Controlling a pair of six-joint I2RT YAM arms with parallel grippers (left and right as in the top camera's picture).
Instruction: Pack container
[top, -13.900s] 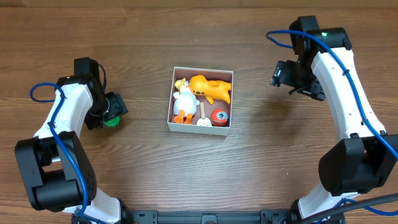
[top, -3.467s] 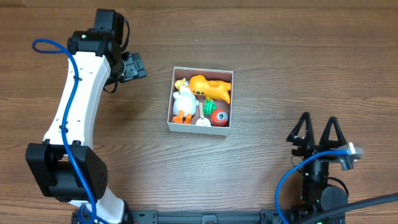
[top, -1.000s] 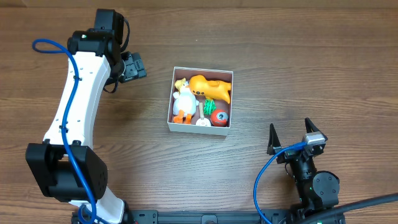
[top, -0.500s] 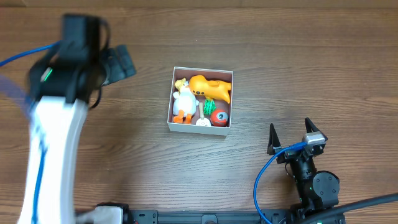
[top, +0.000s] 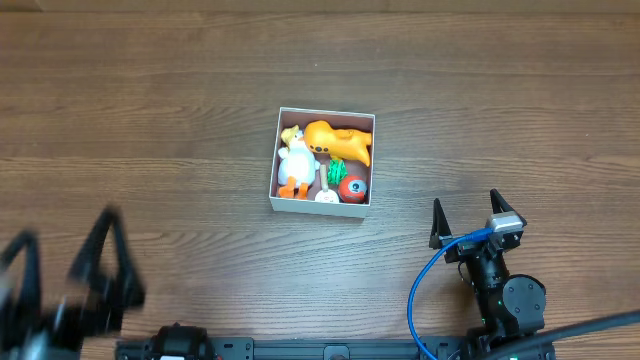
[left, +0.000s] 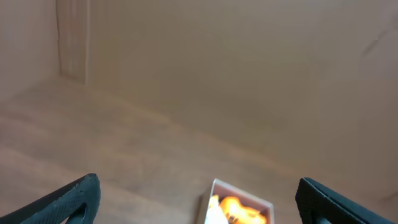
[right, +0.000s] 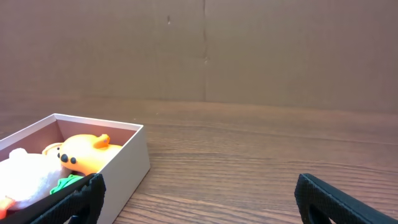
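The container (top: 278, 160), a square white-walled box, sits at the table's centre. It holds an orange toy (top: 338, 141), a white duck toy (top: 295, 162), a green piece (top: 336, 171) and a red ball (top: 352, 188). It also shows in the right wrist view (right: 127, 165) and, blurred, in the left wrist view (left: 239, 190). My left gripper (top: 70, 272) is open and empty, blurred, high at the front left. My right gripper (top: 466, 223) is open and empty at the front right, apart from the box.
The wooden table (top: 500, 110) spreads around the box. A plain brown wall (right: 205, 50) stands behind it. The arms' base bar (top: 330, 349) runs along the front edge, with a blue cable (top: 425, 290) by the right arm.
My left arm has swung from beside the box at the back left to the front left edge. The right arm and the box's contents have not moved in the last second.
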